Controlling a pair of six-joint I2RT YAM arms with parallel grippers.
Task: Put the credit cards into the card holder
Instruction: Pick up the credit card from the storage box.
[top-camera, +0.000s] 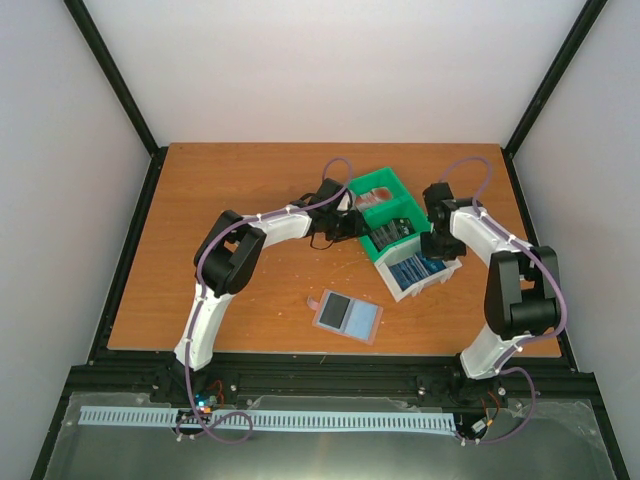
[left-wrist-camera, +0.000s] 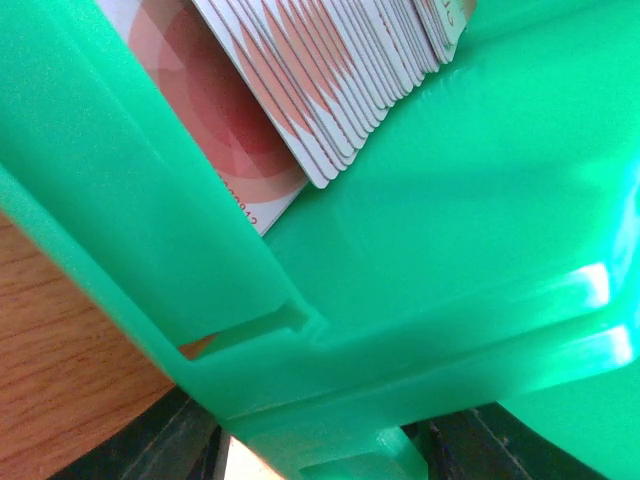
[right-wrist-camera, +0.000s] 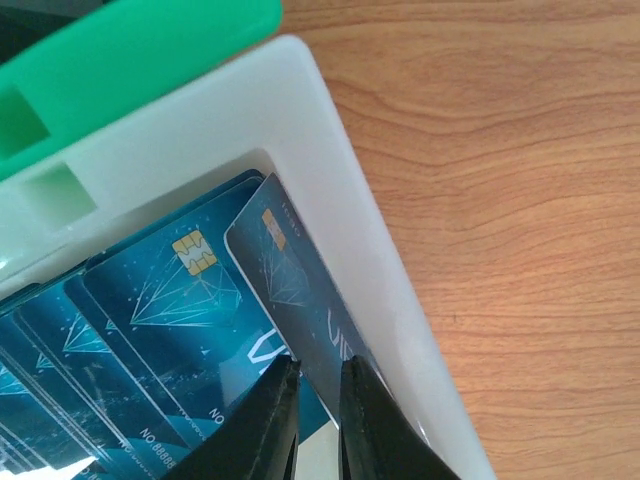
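The card holder (top-camera: 348, 316) lies open and flat on the table in front of the tray, its grey-blue inside up. Red-and-white credit cards (left-wrist-camera: 330, 80) stand packed in the green tray (left-wrist-camera: 450, 200). My left gripper (top-camera: 350, 218) stands half open around that tray's left wall, which fills the space between its dark fingers (left-wrist-camera: 190, 440). Blue credit cards (right-wrist-camera: 170, 300) lean in the white end compartment (right-wrist-camera: 330, 150). My right gripper (right-wrist-camera: 320, 365) reaches into it. Its jaws stand narrowly open around the outermost blue card (right-wrist-camera: 290, 290), which leans against the white wall.
The green-and-white tray (top-camera: 385, 185) sits at an angle right of the table's middle, with dark cards (top-camera: 397, 230) in its middle compartment. Black frame posts stand at the table's corners, and the right table edge is close to the right arm.
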